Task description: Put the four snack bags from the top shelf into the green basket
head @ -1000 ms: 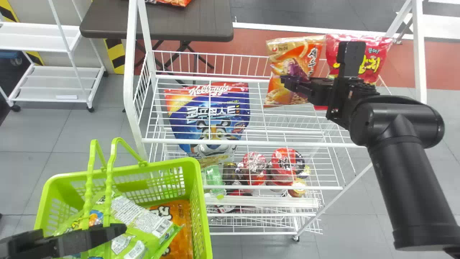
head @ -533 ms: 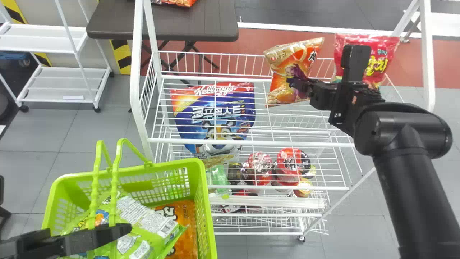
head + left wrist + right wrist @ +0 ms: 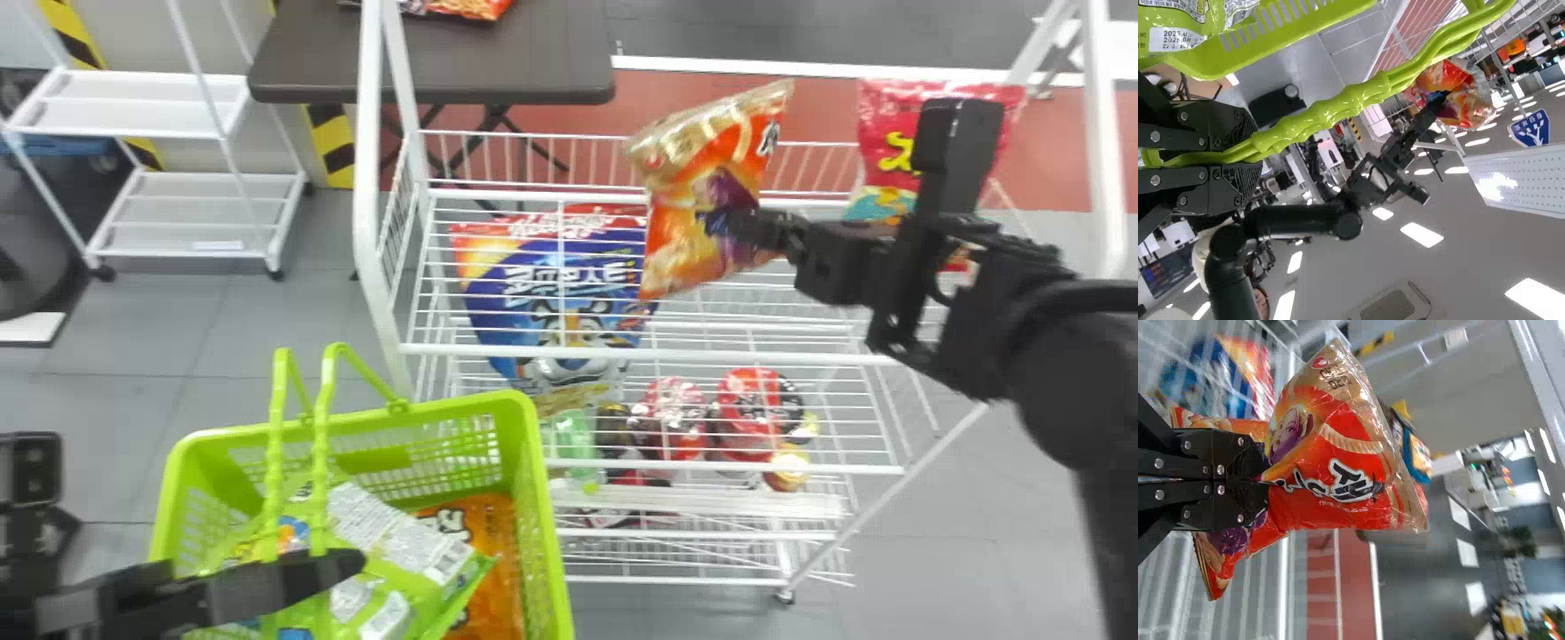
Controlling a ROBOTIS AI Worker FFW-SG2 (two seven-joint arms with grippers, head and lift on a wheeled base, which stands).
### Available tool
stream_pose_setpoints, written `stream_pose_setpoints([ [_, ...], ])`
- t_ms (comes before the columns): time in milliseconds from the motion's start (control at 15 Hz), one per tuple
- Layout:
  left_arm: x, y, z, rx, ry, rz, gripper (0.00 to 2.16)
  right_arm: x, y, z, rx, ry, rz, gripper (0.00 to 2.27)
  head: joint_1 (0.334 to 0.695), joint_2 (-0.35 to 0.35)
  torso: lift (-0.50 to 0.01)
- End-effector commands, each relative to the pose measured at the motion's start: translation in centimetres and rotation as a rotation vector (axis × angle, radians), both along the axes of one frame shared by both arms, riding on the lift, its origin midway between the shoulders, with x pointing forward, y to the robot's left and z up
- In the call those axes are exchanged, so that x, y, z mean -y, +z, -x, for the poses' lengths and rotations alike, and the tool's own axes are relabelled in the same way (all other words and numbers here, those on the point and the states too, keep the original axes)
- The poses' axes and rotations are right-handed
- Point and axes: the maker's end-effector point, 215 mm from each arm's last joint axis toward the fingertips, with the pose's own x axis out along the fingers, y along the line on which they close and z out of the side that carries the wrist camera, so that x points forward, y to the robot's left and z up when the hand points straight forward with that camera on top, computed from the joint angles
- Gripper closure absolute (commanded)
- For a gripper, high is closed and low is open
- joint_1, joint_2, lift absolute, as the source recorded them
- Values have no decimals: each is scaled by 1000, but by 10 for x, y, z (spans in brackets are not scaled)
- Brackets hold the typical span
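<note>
Grey floor tiles [image 3: 302,347] run under everything, giving way to a red strip [image 3: 827,107] beyond the wire rack [image 3: 622,353]; nearest, at the bottom left of the head view, the left gripper [image 3: 342,569] has its two black fingers closed around the green basket's paired handles [image 3: 324,462], which stand up over the load; the green basket [image 3: 547,516] sits just beside the rack's near left corner, and inside it a green snack bag [image 3: 373,533] lies next to an orange bag [image 3: 493,569], partly over it.

Farther off, the right arm [image 3: 1067,391] reaches in from the right; the right gripper [image 3: 725,222] pinches an orange and tan snack bag [image 3: 680,258] by its middle, and the bag tilts above the rack's top shelf; in the right wrist view the film creases around the pressed-together fingers of the right gripper [image 3: 1265,480]; behind the arm, toward the rack's far right, a red snack bag [image 3: 893,151] stands upright.

Through the wires a large blue bag [image 3: 556,284] with a tiger on it can be seen on the left; lower down there are red cups [image 3: 671,418] and a greenish clear pack [image 3: 576,444]; past the rack stands a dark brown table [image 3: 462,67] with another orange package [image 3: 471,7] on it, and to its left a white shelf unit [image 3: 200,209].
</note>
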Motion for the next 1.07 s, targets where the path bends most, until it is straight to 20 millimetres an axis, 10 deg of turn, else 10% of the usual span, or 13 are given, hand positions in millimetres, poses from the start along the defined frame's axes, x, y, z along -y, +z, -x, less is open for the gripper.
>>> stream_pose_setpoints([
  [0,0,3,0,6,-3,8,2148,-63,-6,70,-120,173,-9,2253,695,23,0],
  [400,6,5,-2,-4,-10,18,2148,-167,-36,192,-370,523,-34,2253,695,256,0],
  [667,23,10,0,-15,-45,38,2148,-215,-32,219,-403,641,-86,2253,695,350,0],
  [1000,27,27,4,-27,-62,62,2148,-234,-82,220,-491,656,47,2253,695,350,0],
])
